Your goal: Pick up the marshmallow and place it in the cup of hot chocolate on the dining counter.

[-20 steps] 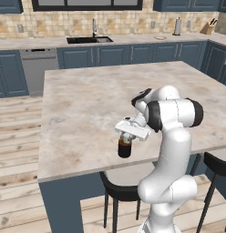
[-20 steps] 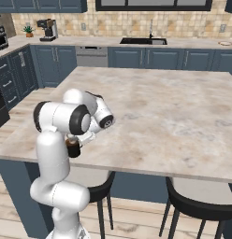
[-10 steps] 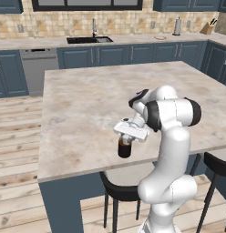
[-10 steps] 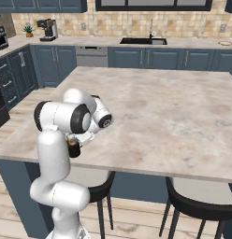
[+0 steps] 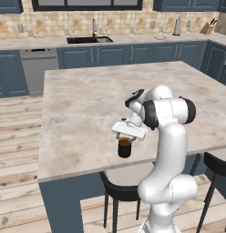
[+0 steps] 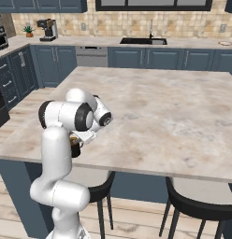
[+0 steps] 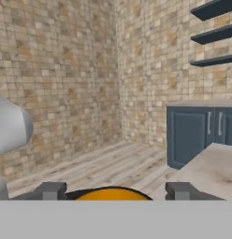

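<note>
Kitchen island scene, seen from both base cameras and the hand camera. The cup of hot chocolate (image 5: 124,147) stands near the front edge of the dining counter's beige marbled surface (image 5: 83,104), above a black stool (image 5: 119,191). In the right base view the same cup (image 6: 75,147) is partly hidden behind the white arm. The pincer (image 5: 128,133) sits directly over the cup, its white hand body level and just above the rim, with brown liquid showing beneath it. In the hand view the pincer (image 7: 111,191) points sideways toward a tan tiled wall (image 7: 57,79) and blue cabinets (image 7: 202,130); its two dark fingertips (image 7: 50,190) stand wide apart, and the rounded orange-brown top of the cup (image 7: 111,193) lies between them at the lower edge. Nothing can be made out held between the tips, though the gap is largely cut off by the frame. The marshmallow cannot be made out; it may be too small or hidden.
</note>
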Controlling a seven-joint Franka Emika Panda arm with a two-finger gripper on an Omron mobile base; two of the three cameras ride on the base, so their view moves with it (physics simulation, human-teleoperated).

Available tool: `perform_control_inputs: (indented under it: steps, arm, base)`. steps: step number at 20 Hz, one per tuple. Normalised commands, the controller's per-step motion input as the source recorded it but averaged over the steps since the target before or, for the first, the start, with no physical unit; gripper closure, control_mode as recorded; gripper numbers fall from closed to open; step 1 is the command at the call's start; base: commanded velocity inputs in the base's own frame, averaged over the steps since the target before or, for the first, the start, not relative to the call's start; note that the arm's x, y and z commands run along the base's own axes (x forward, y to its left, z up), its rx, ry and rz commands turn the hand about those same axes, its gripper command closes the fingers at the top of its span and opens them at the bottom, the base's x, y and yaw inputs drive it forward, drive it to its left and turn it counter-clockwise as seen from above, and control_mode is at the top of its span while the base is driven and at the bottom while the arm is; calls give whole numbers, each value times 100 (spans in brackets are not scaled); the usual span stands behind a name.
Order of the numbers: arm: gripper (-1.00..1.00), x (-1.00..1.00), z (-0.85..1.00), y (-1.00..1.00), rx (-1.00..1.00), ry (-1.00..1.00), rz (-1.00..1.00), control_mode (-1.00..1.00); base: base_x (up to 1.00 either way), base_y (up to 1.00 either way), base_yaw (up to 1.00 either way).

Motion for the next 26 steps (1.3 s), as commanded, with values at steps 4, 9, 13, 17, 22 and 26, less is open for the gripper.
perform_control_inputs:
  steps: [4, 9, 13, 17, 22, 26]
  arm:
    - [-100, -6, 3, 3, 0, 0, 3, -100]
    - [-100, -47, 61, 0, 0, -13, 4, -100]
    - [-100, -77, 94, 0, 0, -37, 4, -100]
    - [-100, -73, 100, 0, 0, -48, 0, -100]
    - [-100, -55, 59, 0, -2, -74, 0, -100]
    - [-100, -46, 41, 12, -10, -96, -4, -100]
  base:
    - [0, 0, 0]
    - [0, 0, 0]
    - [0, 0, 0]
    - [0, 0, 0]
    - [0, 0, 0]
    - [0, 0, 0]
